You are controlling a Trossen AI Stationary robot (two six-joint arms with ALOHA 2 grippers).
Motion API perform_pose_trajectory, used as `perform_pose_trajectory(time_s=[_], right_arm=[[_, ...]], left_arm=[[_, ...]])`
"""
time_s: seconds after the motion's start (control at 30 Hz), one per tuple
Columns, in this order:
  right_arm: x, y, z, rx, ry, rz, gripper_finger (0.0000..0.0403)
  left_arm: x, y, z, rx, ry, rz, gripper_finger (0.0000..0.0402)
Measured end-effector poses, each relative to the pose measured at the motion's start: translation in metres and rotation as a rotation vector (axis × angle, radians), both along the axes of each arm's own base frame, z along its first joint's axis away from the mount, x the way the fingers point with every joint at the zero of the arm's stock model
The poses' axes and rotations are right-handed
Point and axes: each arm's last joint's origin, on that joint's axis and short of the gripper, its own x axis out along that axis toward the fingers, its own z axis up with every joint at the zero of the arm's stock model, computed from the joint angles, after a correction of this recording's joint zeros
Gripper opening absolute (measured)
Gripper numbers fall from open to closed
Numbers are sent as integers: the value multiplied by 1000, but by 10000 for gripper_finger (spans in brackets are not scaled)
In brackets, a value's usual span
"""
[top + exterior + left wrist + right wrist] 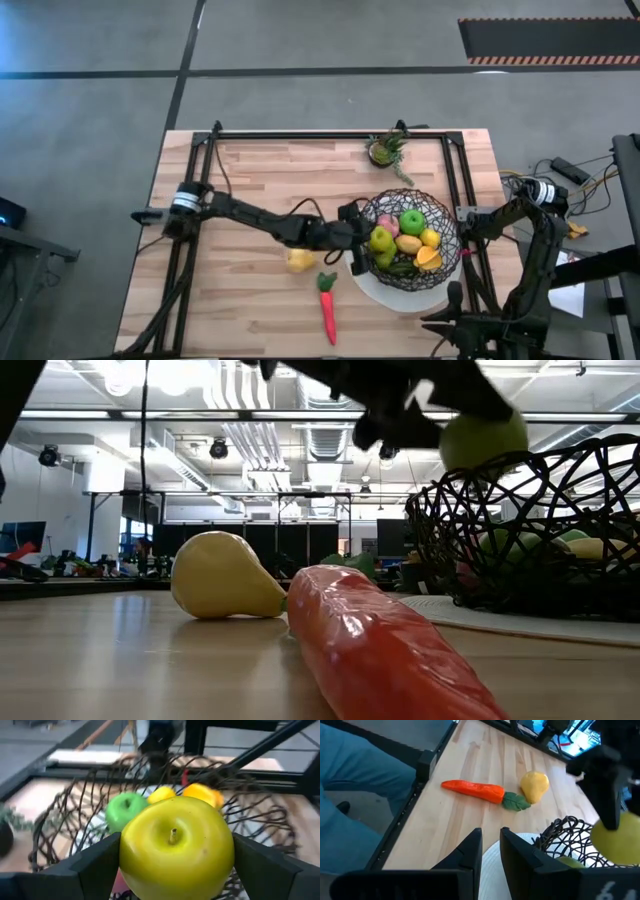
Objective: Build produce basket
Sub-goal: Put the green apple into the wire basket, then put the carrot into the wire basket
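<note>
Basket [405, 240], dark woven wire, holds bright produce [412, 222].

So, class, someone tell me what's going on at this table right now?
The left claw holds a yellow-green apple at the rim of the wire basket, which sits on a white plate and already has several toy fruits inside. A yellow pear and a red carrot lie on the table beside it. The right claw waits near the basket's other side, holding nothing.
</note>
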Motion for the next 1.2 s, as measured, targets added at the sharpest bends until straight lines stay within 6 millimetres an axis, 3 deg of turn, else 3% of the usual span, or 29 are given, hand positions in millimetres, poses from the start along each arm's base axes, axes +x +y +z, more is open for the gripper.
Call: perform_pose_trajectory(time_s=[0.2, 0.53, 0.77, 1.03, 1.2], right_arm=[[0, 0, -1, 5, 0, -4, 59], [-1, -2, -6, -9, 4, -5, 59], [-1, -4, -10, -12, 5, -5, 59], [-1, -4, -12, -10, 4, -5, 59], [-1, -4, -13, -7, 4, -5, 59]], left_arm=[[7, 22, -24, -50, 80, 77, 322], [8, 33, -34, -105, 91, 125, 346], [11, 47, -33, -186, 100, 27, 373], [11, 65, -31, -211, 97, 46, 398], [7, 62, -1, -191, 23, 47, 399]])
